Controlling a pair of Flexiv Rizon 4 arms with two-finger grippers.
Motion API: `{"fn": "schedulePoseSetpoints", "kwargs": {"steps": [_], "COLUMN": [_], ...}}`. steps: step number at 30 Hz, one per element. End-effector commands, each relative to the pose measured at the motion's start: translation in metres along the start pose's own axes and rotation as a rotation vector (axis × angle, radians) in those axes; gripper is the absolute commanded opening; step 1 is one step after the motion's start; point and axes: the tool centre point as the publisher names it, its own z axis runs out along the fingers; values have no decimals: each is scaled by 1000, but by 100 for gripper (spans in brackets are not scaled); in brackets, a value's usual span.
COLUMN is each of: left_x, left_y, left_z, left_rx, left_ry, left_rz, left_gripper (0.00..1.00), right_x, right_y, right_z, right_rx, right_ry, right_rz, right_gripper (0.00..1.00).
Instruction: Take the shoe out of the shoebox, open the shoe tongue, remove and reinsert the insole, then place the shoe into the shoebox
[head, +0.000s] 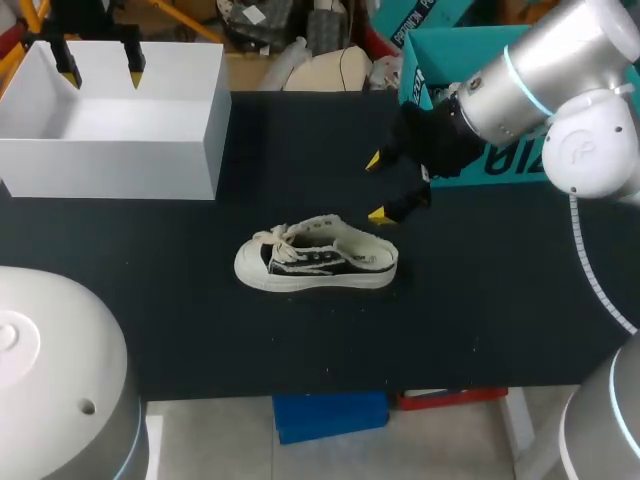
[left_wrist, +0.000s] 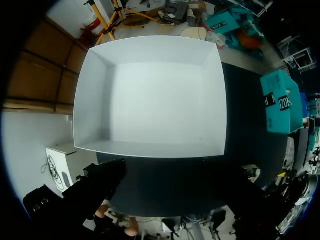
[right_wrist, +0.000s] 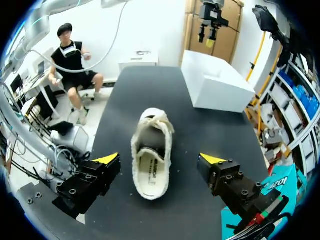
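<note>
Right jaws wide, shoe (right_wrist: 150, 160) ahead of them, untouched | left jaws seemingly wide above shoebox (head: 110, 165)

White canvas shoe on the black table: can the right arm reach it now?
Probably yes: the right gripper hangs open by the heel of the white canvas shoe, with nothing between them.

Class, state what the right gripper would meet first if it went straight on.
Probably the shoe, heel end first; it lies ahead of the right gripper, between its open fingers. Depth is unclear.
</note>
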Motion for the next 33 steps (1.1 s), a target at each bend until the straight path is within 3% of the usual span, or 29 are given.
{"fn": "schedulePoseSetpoints", "kwargs": {"steps": [1,9,15,33], "left_x": [0,0,0,0], "left_y": [1,1,1,1], "left_z": [-1,-1,-1,-1], "left_rx": [0,0,0,0], "left_ry": [-2,-2,-2,-2], "left_rz": [-2,-2,-2,-2], "left_gripper": [100,100,100,100], "right_x": [16,9,1,8], "right_y": [-27,-67,-85,-100], "right_z": [0,18,41,100], "right_rx": [-72,-123,-177,-248], "right_ry": [-23,1,14,27], "right_rz": [-1,29,33,83], "right_gripper": [100,100,100,100]}}
